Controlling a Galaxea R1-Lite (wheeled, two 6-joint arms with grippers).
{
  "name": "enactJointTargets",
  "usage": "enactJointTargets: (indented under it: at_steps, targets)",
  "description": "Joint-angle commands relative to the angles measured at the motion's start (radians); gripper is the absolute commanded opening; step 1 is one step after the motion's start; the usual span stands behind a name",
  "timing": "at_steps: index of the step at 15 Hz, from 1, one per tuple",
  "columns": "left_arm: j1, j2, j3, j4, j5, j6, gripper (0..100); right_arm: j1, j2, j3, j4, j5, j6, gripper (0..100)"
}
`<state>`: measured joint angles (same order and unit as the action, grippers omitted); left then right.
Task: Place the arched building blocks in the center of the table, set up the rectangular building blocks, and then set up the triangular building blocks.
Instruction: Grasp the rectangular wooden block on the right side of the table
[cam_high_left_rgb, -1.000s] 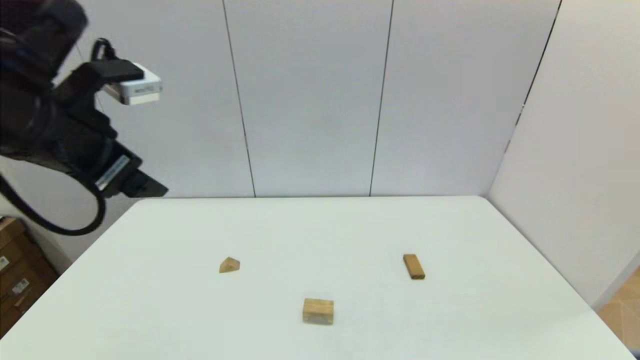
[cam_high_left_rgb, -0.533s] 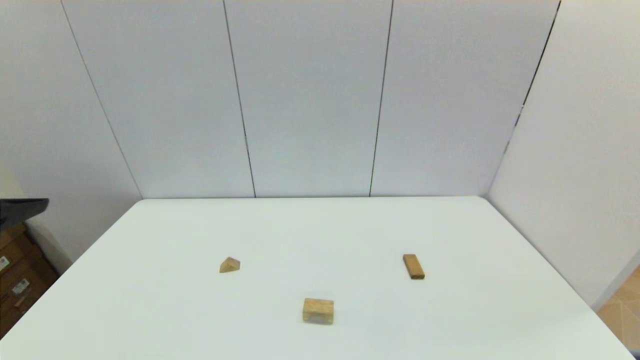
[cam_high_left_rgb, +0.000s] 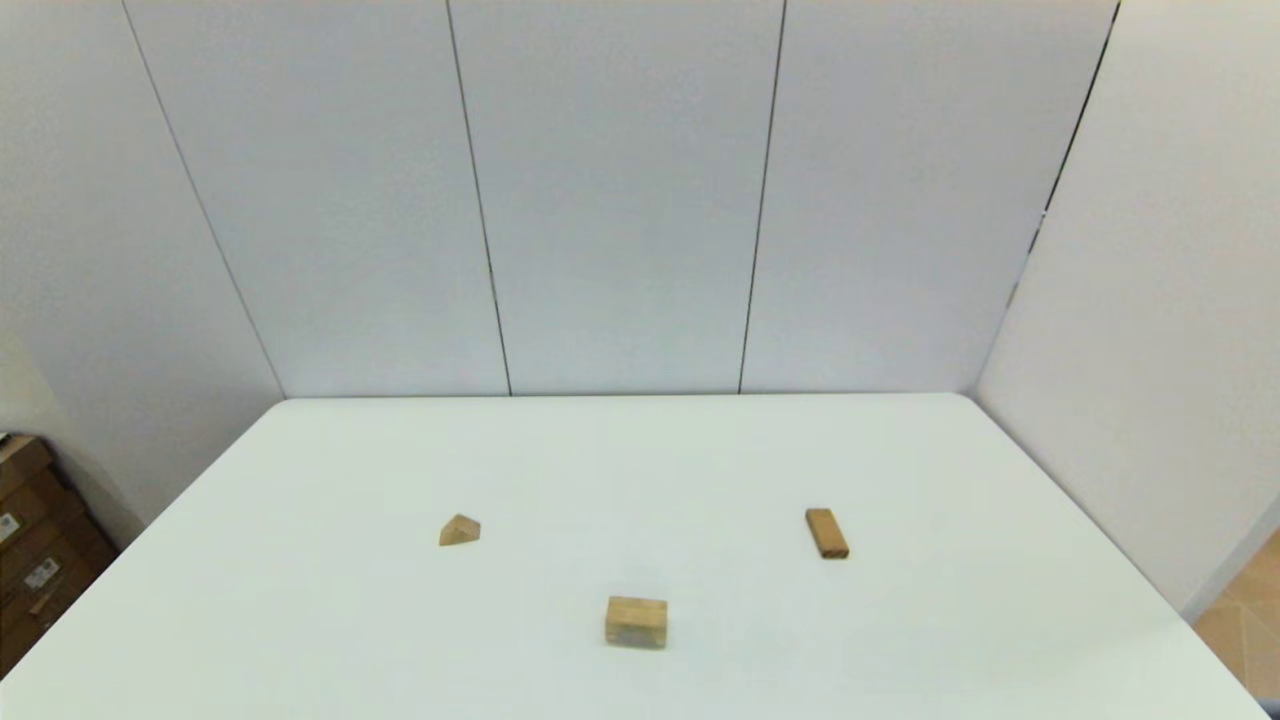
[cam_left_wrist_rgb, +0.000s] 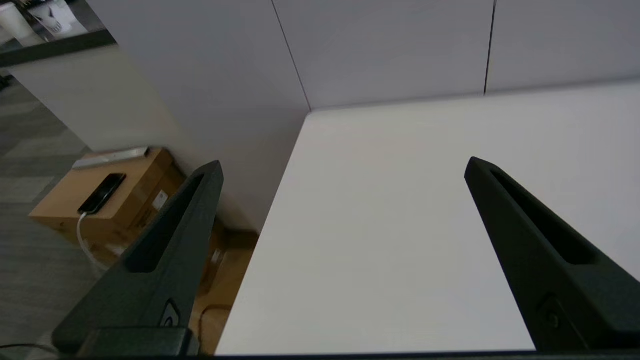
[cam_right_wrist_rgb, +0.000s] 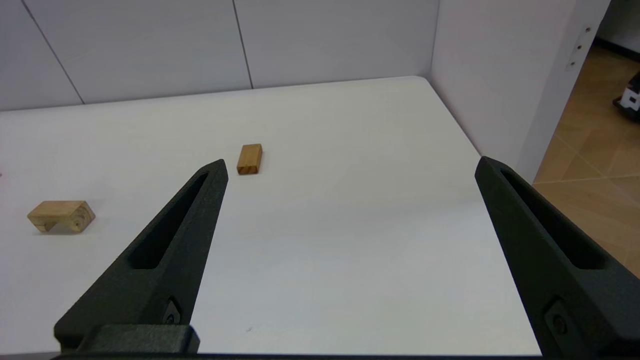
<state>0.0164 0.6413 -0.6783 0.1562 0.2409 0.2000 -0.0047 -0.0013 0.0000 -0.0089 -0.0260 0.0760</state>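
The arched block (cam_high_left_rgb: 636, 621) stands on its legs near the front middle of the white table (cam_high_left_rgb: 640, 470), also seen in the right wrist view (cam_right_wrist_rgb: 61, 215). Flat at the right lies the rectangular plank (cam_high_left_rgb: 827, 533) (cam_right_wrist_rgb: 249, 158). The small triangular block (cam_high_left_rgb: 459, 530) rests at the left. Neither arm shows in the head view. My left gripper (cam_left_wrist_rgb: 342, 167) is open over the table's left edge, holding nothing. At the near right, my right gripper (cam_right_wrist_rgb: 350, 165) hangs open and empty, well short of the plank.
Cardboard boxes (cam_high_left_rgb: 35, 545) stand on the floor left of the table, one with a phone (cam_left_wrist_rgb: 102, 192) on it. White wall panels close off the back and right sides. Tan floor (cam_right_wrist_rgb: 595, 165) shows past the table's right edge.
The left arm, raised at the upper left of the head view a second ago, has dropped out of that view. The three blocks have not moved.
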Motion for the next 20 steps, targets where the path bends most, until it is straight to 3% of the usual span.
enactJointTargets:
  at_steps: [1,7,12,15,20]
  targets:
    - [0.007,-0.183,0.201,-0.17,0.003,-0.067,100,0.0,0.001,0.0,0.0,0.0,0.001,100]
    - [0.007,-0.37,0.391,-0.202,0.0,-0.074,100,0.0,0.001,0.0,0.0,0.0,0.001,100]
    - [-0.004,-0.466,0.588,-0.408,-0.009,-0.077,100,0.0,0.001,0.002,0.0,0.0,0.001,100]
    - [-0.021,-0.525,0.677,-0.446,-0.017,-0.073,100,0.0,0.001,0.0,0.0,0.0,0.001,100]
    - [-0.019,-0.641,0.678,-0.412,-0.172,-0.074,100,0.0,0.001,0.002,0.0,0.0,0.001,100]
